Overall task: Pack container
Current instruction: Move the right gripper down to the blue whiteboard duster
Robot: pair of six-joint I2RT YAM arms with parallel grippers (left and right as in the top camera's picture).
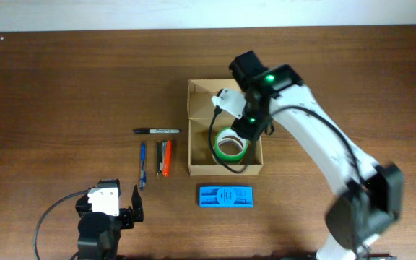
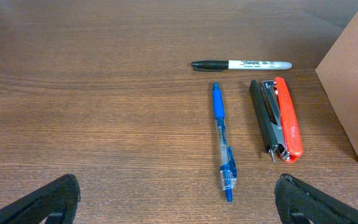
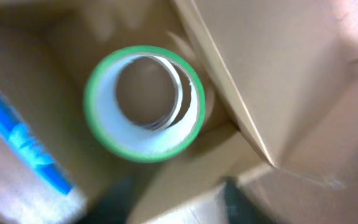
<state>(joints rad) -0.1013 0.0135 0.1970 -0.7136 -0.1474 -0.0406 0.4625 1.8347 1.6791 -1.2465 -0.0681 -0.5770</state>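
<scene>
The container, a tan cardboard box (image 1: 201, 97) with its flap lid open, stands at the table's middle. A green-rimmed tape roll (image 1: 230, 148) lies inside it. My right gripper (image 1: 251, 126) hovers over the box's right side. The right wrist view is blurred: the tape roll (image 3: 143, 102) lies on the box floor past a box wall (image 3: 278, 74), and my right gripper's (image 3: 179, 199) dark fingers are apart with nothing between them. My left gripper (image 1: 125, 214) is open and empty at the front left, also shown in the left wrist view (image 2: 179, 208).
Left of the box lie a black marker (image 1: 157, 131), a blue pen (image 1: 142, 165) and an orange-and-black stapler (image 1: 165, 157). They show again as marker (image 2: 241, 64), pen (image 2: 221, 140) and stapler (image 2: 277, 118) ahead of my left gripper. A flat blue case (image 1: 225, 196) lies in front of the box.
</scene>
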